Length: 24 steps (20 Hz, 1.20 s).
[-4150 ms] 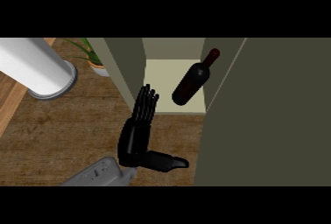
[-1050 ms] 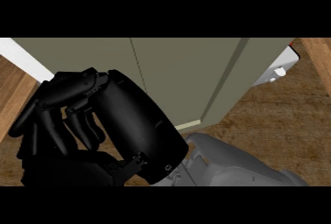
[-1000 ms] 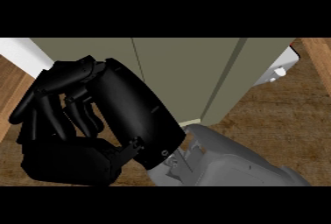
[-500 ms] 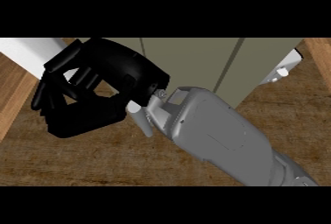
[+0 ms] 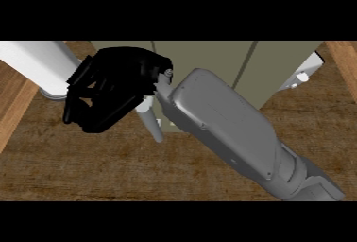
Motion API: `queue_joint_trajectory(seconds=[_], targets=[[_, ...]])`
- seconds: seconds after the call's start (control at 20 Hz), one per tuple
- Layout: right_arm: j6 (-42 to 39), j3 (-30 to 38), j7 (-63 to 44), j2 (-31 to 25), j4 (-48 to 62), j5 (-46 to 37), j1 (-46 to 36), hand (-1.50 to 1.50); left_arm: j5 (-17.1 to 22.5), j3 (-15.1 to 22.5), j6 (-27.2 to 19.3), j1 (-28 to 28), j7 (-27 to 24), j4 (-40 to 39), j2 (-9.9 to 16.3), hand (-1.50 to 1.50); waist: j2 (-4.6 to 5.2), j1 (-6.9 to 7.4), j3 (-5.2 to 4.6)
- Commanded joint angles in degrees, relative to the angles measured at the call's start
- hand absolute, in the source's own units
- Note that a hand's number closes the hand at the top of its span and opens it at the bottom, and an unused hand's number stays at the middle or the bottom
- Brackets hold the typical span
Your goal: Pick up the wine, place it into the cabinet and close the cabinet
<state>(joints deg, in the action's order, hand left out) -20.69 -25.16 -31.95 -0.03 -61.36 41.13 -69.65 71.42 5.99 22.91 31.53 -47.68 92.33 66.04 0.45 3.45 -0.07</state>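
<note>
**Hand at the cabinet front, wine out of my sight**

I see one grey forearm [image 5: 230,130] crossing the view from the lower right up toward the cabinet [image 5: 202,56]. I cannot tell from this view which arm it is; I take it for the right. Its black hand [image 5: 115,87] sits at the cabinet's left edge, fingers [image 5: 87,101] curled downward and inward, and I cannot make out anything held inside them. A slim grey handle [image 5: 150,120] runs down just beside the hand, below the cabinet front. The cabinet doors look shut, a seam running between them. A white cylinder [image 5: 35,61] stands left of the cabinet. The wooden floor [image 5: 140,170] lies below. I cannot see the wine.
</note>
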Motion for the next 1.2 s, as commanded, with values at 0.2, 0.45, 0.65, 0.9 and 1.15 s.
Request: queue_joint_trajectory(seconds=[0.2, 0.45, 0.65, 0.9, 1.15], targets=[[-10.94, 5.05, 4.45, 0.03, 11.90, 6.08, -0.62, 1.50, -1.31, -4.80, 7.29, 3.81, -1.19, -1.53, -2.44, -1.50, -0.23, -0.35, 0.08], [-11.61, 4.54, 10.21, 0.03, 17.53, 6.25, -2.17, 1.50, -0.48, -6.07, 5.20, -0.07, 3.83, -1.68, -3.66, -1.50, -0.03, -1.07, 0.05], [-12.72, 7.55, 11.39, -1.48, 22.57, 5.96, -3.18, 1.50, -2.16, -6.82, 5.07, 0.19, 3.99, -1.90, -5.77, -1.50, 0.20, -1.00, 0.01], [-9.74, 8.82, 15.39, -4.03, 25.98, 2.17, -5.68, 1.50, -0.17, -9.43, 6.17, -0.16, 7.06, 0.06, -3.79, -1.50, 0.49, 0.06, 0.05], [-5.54, 10.01, 20.92, -7.69, 23.30, -1.59, -3.93, 1.50, -1.89, -8.51, 5.16, -1.38, 8.15, -1.60, -4.96, -1.50, 0.65, -1.89, -0.06]])
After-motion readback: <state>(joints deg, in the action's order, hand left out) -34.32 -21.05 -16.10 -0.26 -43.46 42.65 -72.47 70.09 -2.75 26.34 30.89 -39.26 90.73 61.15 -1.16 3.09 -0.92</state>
